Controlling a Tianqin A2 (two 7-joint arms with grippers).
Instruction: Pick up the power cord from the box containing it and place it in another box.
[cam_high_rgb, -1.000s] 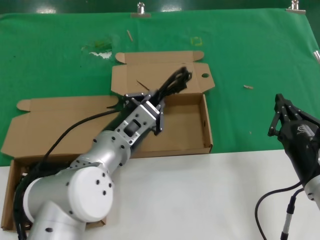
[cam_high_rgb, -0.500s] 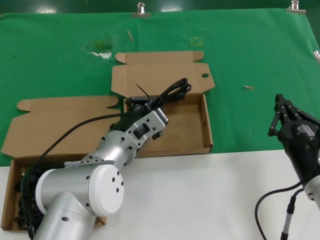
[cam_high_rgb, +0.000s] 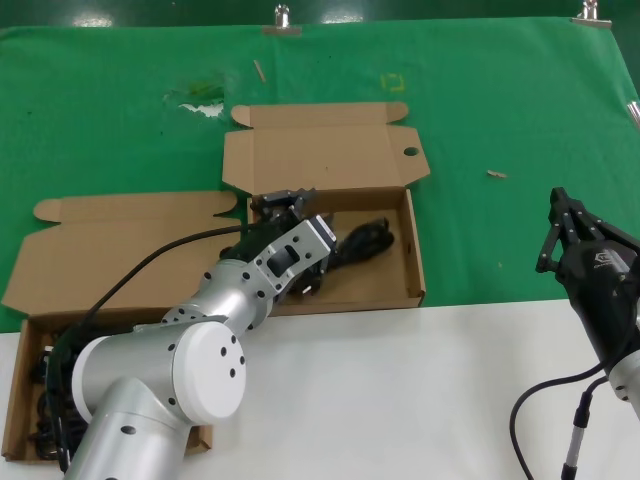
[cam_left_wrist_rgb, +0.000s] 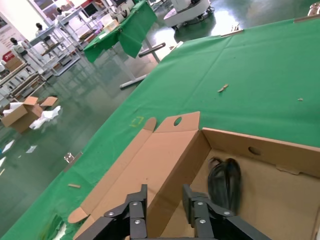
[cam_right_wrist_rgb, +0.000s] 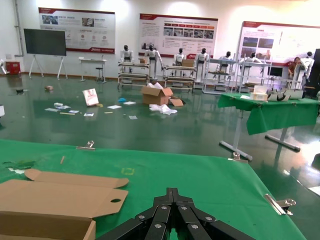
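Your left hand (cam_left_wrist_rgb: 164, 210) hangs open and empty just beside the power cord (cam_high_rgb: 362, 243), now lying in another box (cam_high_rgb: 412, 262) at frame center, so pulling back carelessly could snag and drag it out.

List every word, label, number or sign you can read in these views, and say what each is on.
No text reads in full.
Right gripper: the head view shows a pale logo on its body, too small to read.
Wall posters: headings and panels, too blurred to read.
Green cloth: a yellow square outline, no letters.
Box holding the power cord, and the other box: no print visible.
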